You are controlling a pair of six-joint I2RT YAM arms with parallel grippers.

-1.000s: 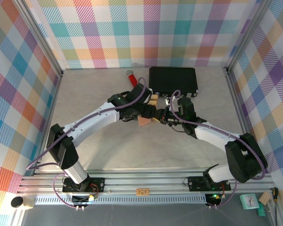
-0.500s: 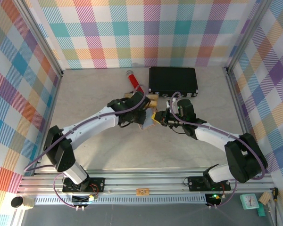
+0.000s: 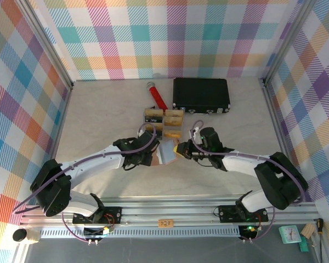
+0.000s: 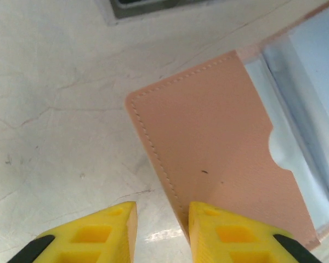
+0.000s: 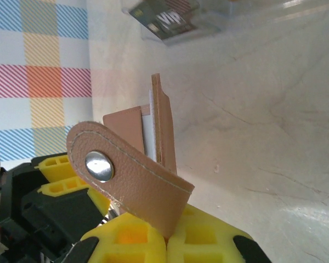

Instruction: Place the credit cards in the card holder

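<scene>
Card holder point(image 3: 167, 152): it lies opened between the two pincers, at the front middle of the worktop point(image 3: 98, 120), with its clear pocket side turned up.
Right pincer point(image 3: 181, 149): it is closed on the snap strap of the holder point(image 5: 131, 186); in the right wrist view one panel stands on its edge just beyond the fingers.
Left pincer point(image 4: 162, 211): its jaws are narrow, with a small gap. The stitched edge of the holder point(image 4: 219, 142) meets the inner side of one finger, but I cannot tell if it is pinched.
Long axis: the holder stretches from the left pincer point(image 3: 152, 157) toward the right one.
Credit cards point(image 3: 173, 121): they sit in the clear tray point(image 3: 163, 125) just behind the holder, on the side away from the arm bases and apart from both pincers.
Nearer arm: both are about equally near the tray. The right one is busy with the strap, so I judge that the left one must reach back for a card.
</scene>
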